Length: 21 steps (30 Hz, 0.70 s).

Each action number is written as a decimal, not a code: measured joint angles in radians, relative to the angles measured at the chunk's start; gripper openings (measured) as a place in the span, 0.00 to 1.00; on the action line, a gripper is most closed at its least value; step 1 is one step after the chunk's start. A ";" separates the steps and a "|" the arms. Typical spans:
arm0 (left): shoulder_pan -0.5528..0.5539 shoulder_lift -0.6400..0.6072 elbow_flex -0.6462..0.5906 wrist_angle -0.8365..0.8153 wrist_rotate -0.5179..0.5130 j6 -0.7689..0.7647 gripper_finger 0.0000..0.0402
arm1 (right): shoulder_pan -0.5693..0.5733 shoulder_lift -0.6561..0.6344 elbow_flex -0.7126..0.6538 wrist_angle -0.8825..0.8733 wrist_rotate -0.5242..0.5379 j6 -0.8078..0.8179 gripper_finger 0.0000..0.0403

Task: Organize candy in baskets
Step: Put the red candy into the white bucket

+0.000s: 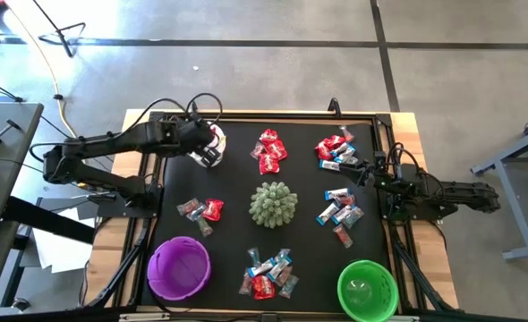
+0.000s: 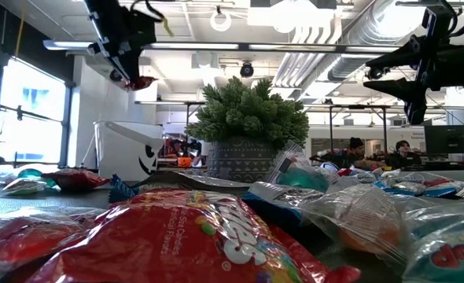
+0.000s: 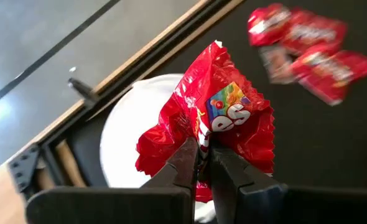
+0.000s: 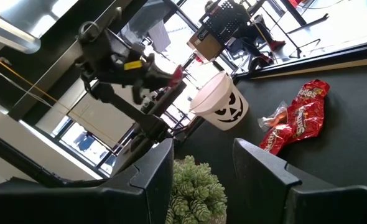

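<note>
Your left gripper [image 3: 203, 163] hangs over the white basket [image 1: 215, 143] at the desk's [image 1: 237, 192] far-left corner, jaws pressed together on a red candy packet [image 3: 224, 121]. The packet stands up from the jaws, long axis roughly in line with the fingers [image 3: 180, 165], its crimped end pointing away from them. The basket sits just inside the desk's far rim, with little mat between them.

Your right gripper [image 1: 378, 176] waits by the right edge, jaws spread and holding nothing.

A spiky green potted plant takes the middle, with candy piles [image 1: 268, 273] ringing it and bare mat between. The purple basket [image 1: 179, 266] and green basket [image 1: 367, 288] hug the near edge at the left and right corners.
</note>
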 joint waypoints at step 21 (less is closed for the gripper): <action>0.111 0.082 0.000 0.010 0.347 -0.008 0.24 | 0.000 0.000 0.000 0.000 0.000 0.000 0.40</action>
